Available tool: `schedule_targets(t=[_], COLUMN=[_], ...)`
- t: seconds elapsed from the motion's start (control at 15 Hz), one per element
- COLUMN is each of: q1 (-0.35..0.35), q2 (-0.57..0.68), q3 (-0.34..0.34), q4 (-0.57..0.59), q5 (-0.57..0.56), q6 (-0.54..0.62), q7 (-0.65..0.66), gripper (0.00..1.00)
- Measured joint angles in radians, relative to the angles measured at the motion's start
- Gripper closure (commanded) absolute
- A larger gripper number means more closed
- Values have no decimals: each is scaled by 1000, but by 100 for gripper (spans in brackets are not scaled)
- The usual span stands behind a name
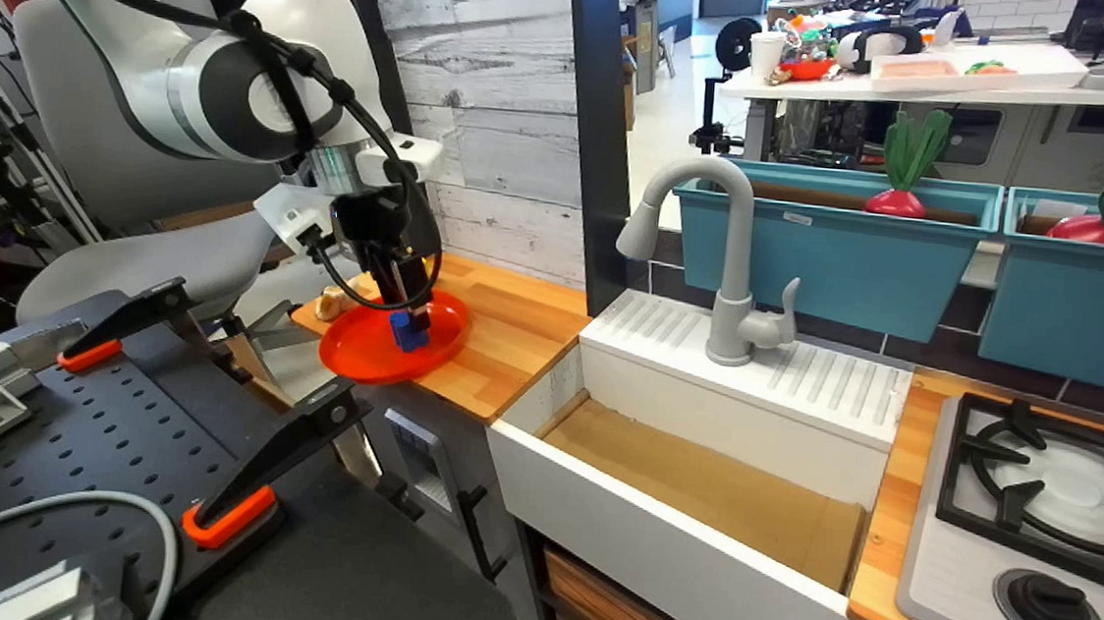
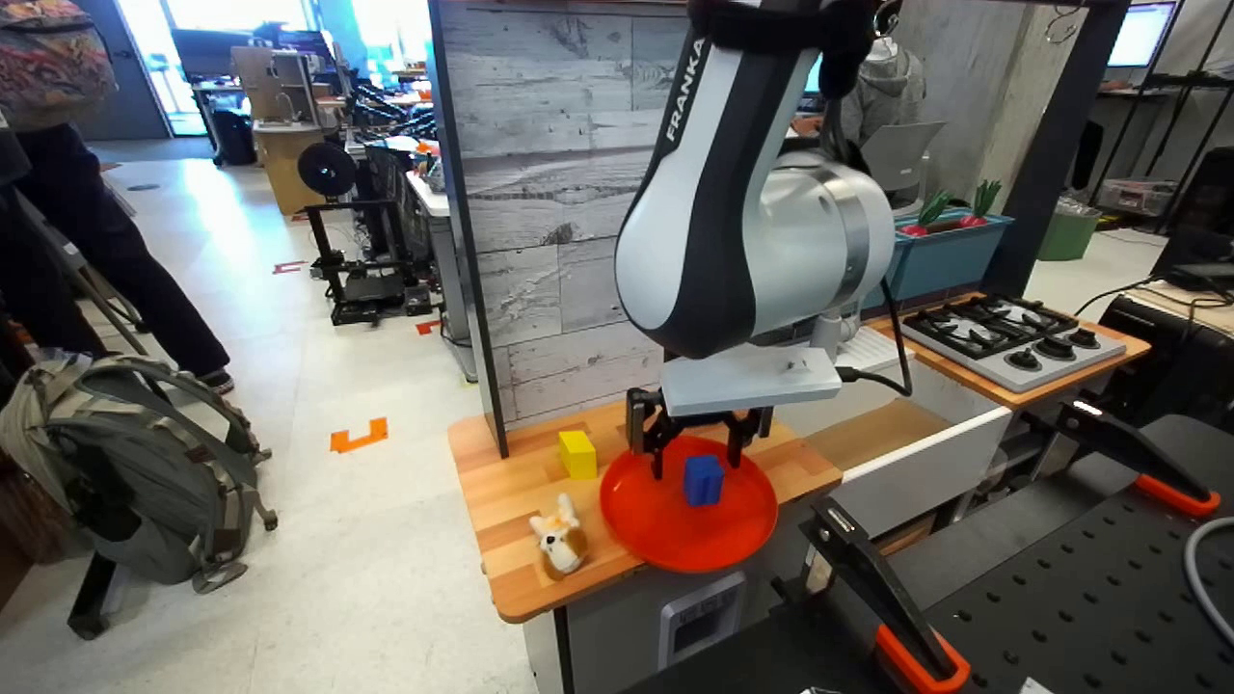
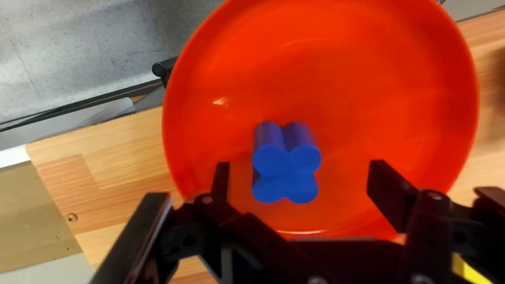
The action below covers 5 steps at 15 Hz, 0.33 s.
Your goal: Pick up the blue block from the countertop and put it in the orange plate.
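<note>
The blue block (image 2: pixel 704 480) stands upright on the orange plate (image 2: pixel 656 535), near its middle. In an exterior view the block (image 1: pixel 408 331) is partly behind the gripper's finger. The plate (image 1: pixel 351 358) lies on the wooden countertop (image 1: pixel 501 331), at its front edge. My gripper (image 2: pixel 696 467) is low over the plate, with its fingers spread. In the wrist view the gripper (image 3: pixel 298 175) is open, with one finger on each side of the block (image 3: pixel 287 173). Gaps show on both sides, narrower at the left finger. The plate (image 3: pixel 355 98) fills much of that view.
A yellow block (image 2: pixel 577 455) and a small plush toy (image 2: pixel 559 540) are beside the plate on the countertop. A wood-look wall panel (image 2: pixel 559 202) rises behind. The white sink (image 1: pixel 680 566) and grey faucet (image 1: pixel 735 265) are alongside. Black clamps (image 1: pixel 274 456) stand on the table in front.
</note>
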Motion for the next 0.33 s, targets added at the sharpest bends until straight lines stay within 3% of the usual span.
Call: schedule_targets(t=[0.33], q1=[13], q2=[-126], q3=[26], q4=[-73], q5=[-6], q6=[-1], q7=[-29], gripper=[0])
